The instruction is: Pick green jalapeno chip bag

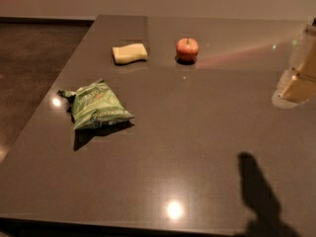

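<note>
Green jalapeno chip bag (97,105) — crinkled, puffy foil, white lettering on the upper face and a pale band near its lower edge. It lies flat on the left part of the dark table (197,147), not far from the left edge, with one crimped end pointing left. It casts a shadow on its near side, and nothing touches it.

Pale yellow block (130,53) — beyond the bag, toward the far side of the table, well apart from it.

Apple (187,49) — red with a yellowish patch, upright with its stem up, near the block on its right but not touching it.

Gripper (297,80) — a pale shape at the right edge, partly cut off, over the far right of the table and well apart from the bag. Whether it is wide or narrow cannot be told, and it holds nothing that can be seen.

Dark shadow (259,191) — on the near right of the tabletop.

Floor (34,63) — dark, left of the table.
</note>
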Motion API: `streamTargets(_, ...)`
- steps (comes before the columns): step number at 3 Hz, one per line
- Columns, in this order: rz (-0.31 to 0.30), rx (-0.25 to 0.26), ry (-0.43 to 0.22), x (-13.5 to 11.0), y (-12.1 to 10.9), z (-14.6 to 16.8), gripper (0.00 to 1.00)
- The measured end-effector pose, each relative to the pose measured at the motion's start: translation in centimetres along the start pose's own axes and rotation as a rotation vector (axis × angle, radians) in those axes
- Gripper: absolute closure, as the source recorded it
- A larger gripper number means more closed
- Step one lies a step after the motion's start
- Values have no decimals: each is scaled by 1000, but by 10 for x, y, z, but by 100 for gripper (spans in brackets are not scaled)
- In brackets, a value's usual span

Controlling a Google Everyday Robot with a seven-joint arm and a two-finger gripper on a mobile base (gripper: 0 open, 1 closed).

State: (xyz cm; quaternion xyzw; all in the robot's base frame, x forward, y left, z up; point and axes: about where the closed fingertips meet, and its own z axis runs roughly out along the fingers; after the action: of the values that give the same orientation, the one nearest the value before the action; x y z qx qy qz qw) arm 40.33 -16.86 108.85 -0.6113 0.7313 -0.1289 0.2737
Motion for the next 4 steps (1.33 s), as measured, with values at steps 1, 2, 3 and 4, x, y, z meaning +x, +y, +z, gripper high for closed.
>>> streamTargets(1, 0, 0, 0, 0, 0, 0, 0)
streamTargets(2, -5, 3, -2, -4, 1, -1, 0)
streamTargets(3, -5, 3, -2, -4, 1, -1, 0)
streamTargets(4, -5, 3, -2, -4, 1, -1, 0)
